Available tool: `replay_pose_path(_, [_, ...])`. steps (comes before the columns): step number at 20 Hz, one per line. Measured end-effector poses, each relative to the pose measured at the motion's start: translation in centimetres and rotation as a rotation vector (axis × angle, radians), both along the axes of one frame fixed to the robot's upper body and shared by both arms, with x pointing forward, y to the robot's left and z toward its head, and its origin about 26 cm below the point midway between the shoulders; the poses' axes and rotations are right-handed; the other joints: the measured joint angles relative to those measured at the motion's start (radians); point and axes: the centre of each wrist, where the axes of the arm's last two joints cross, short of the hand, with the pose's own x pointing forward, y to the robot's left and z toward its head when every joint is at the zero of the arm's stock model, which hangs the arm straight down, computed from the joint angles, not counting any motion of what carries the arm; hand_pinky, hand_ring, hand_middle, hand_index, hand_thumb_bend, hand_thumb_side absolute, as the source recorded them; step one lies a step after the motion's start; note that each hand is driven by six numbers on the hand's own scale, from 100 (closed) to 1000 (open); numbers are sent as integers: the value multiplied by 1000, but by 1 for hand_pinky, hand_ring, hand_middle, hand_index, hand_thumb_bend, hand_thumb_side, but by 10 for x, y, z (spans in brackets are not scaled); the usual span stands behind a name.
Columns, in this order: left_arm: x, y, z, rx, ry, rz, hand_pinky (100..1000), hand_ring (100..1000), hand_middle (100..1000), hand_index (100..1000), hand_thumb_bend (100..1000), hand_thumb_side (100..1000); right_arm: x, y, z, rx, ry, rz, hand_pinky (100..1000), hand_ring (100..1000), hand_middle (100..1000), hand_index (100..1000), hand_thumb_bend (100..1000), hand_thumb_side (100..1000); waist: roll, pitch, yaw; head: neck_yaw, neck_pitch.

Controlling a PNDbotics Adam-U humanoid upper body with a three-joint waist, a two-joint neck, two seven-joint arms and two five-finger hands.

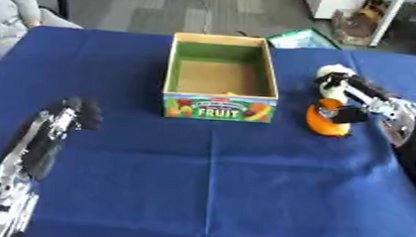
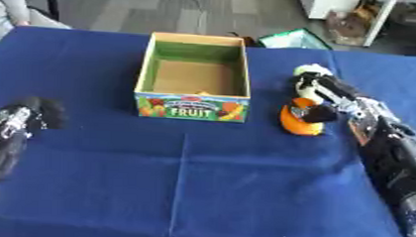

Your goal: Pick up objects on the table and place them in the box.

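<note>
Right hand (image 2: 320,102) open at orange object (image 2: 294,122); left hand (image 1: 59,122), fingers relaxed, shows fuller in left eye view.

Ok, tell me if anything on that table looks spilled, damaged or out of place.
Nothing stands out. The FRUIT box sits upright and open on the blue cloth, and looks empty. The right robot hand is around an orange object beside the box, with something white behind it. The left robot hand is held above the cloth.

"FRUIT" on box (image 1: 219,107) front panel; smaller banner above possibly text, unreadable.
</note>
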Motion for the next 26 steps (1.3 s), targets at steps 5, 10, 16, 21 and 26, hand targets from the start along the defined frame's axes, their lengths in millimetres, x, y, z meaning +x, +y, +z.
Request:
replay_pose_path(5, [0, 0, 0, 0, 0, 0, 681, 665, 613, 694, 100, 730, 0, 1, -2, -38, 17, -5, 829, 733, 756, 833, 144, 453, 0, -2, 0, -1, 0])
replay_pose_path(10, [0, 0, 0, 0, 0, 0, 681, 666, 614, 695, 100, 732, 2, 11, -3, -61, 18, 1, 780, 626, 642, 772, 100, 276, 2, -4, -1, -1, 0])
replay_pose_path(16, [0, 0, 0, 0, 0, 0, 682, 666, 613, 695, 100, 733, 3, 15, -2, -91, 26, 11, 663, 454, 463, 603, 100, 277, 2, -6, -2, -2, 0])
replay_pose_path(21, [0, 0, 0, 0, 1, 0, 682, 666, 613, 695, 100, 734, 4, 19, -3, -83, 22, 11, 527, 284, 289, 416, 100, 246, 2, -6, -2, -2, 0])
replay_pose_path(26, [0, 0, 0, 0, 1, 0, 682, 666, 613, 695, 100, 735, 3, 22, -5, -72, 16, 10, 426, 169, 196, 321, 100, 231, 2, -6, -1, -2, 0])
